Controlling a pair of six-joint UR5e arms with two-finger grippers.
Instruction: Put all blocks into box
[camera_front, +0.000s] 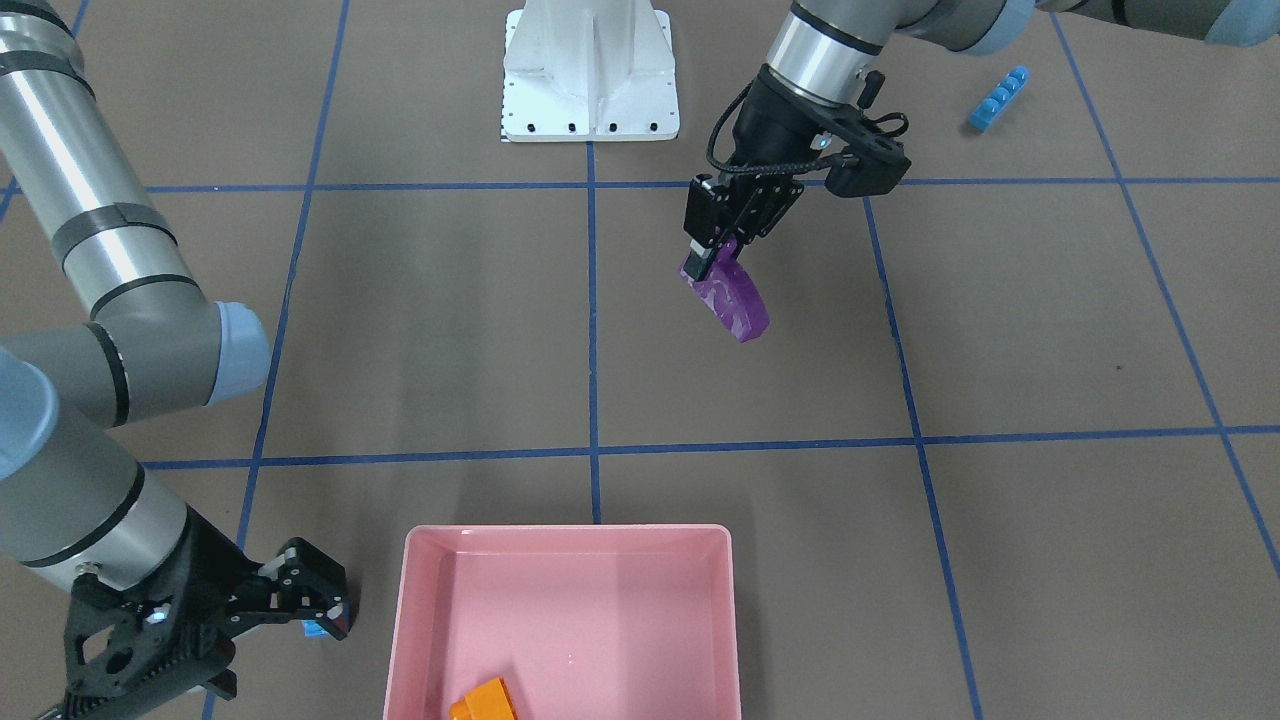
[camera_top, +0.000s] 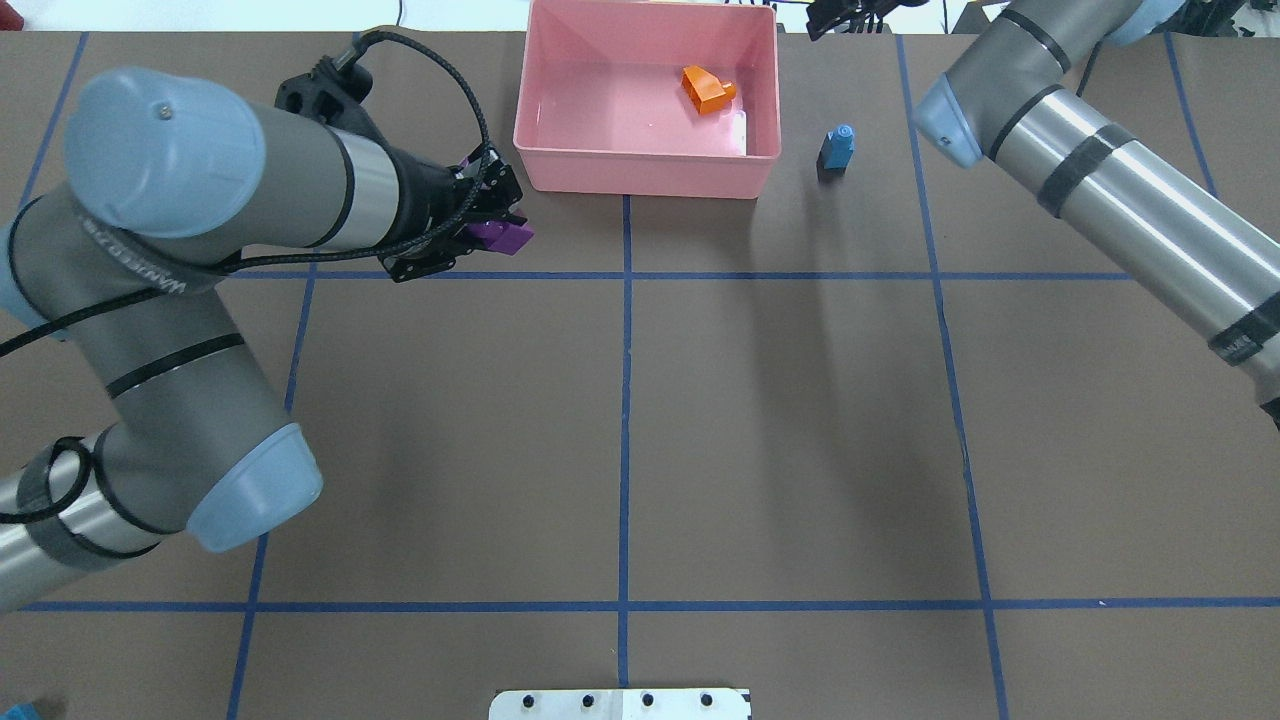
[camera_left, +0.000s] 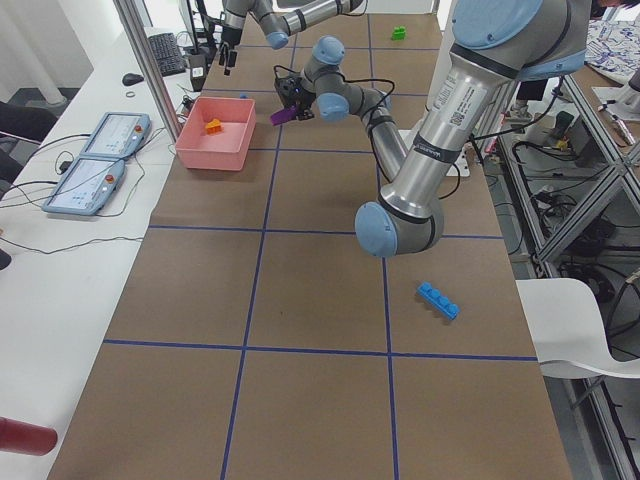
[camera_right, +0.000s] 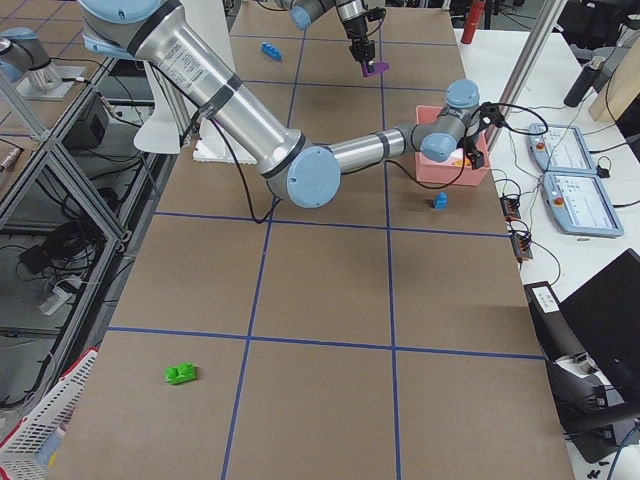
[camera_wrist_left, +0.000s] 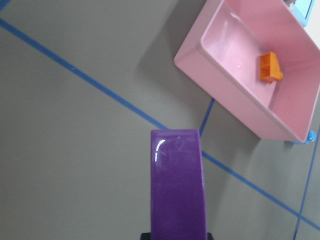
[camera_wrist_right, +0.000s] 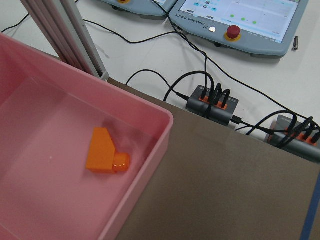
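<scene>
Left gripper (camera_front: 718, 258): jaws pinch the glossy purple plastic brick (camera_front: 740, 305) above the bench (camera_front: 1000, 350). Right gripper (camera_front: 318, 605): jaws spread, empty.

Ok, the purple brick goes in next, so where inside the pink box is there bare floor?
The box floor is bare across its middle and the left arm's side; only the orange block sits toward the right arm's side.

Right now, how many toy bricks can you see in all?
5. Orange brick in the pink tray; purple brick in the jaws of the left arm; small light-blue brick beside the tray; long light-blue brick and green brick lying far from it.
</scene>
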